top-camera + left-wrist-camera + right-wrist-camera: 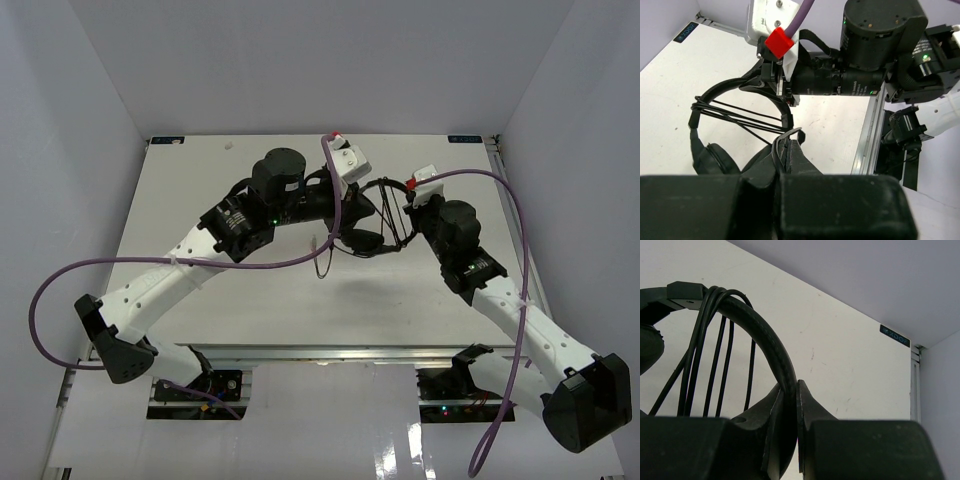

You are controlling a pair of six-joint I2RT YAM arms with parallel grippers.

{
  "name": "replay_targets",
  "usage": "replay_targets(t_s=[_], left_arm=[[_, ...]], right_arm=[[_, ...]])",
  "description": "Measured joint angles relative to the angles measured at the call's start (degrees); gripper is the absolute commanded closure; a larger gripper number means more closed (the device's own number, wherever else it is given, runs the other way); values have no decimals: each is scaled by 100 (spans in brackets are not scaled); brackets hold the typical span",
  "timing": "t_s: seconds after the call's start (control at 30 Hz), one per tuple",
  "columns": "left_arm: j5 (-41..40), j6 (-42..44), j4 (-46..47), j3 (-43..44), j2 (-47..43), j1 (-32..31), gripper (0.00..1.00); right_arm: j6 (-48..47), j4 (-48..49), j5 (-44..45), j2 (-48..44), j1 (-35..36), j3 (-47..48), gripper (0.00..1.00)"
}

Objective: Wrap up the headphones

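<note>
While the right gripper (790, 397) is clamping the headband (760, 335) of the headphones (372, 215) over the bench (250, 310), the left gripper (788, 144) is pinching the cord (735, 117); the next turn should be pulled taut and laid beside the wound strands.

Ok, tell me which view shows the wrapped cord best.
Left wrist: the cord shows as several strands strung across the arch of the headphones. Right wrist shows only close strands at one end; top external shows it tiny.
</note>
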Motion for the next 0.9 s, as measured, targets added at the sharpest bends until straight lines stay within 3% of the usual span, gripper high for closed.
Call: replay_targets(t_s=[0.37,0.57,0.9], left_arm=[[52,235,188,-352,-15,696,94],[291,229,219,-483,5,1339,93],[938,127,346,-253,270,1550,93]], right_arm=[[-109,-910,-1061,-41,4,186,92],[-110,-947,-1239,-210,31,186,92],[-161,-883,-1124,-249,167,184,92]])
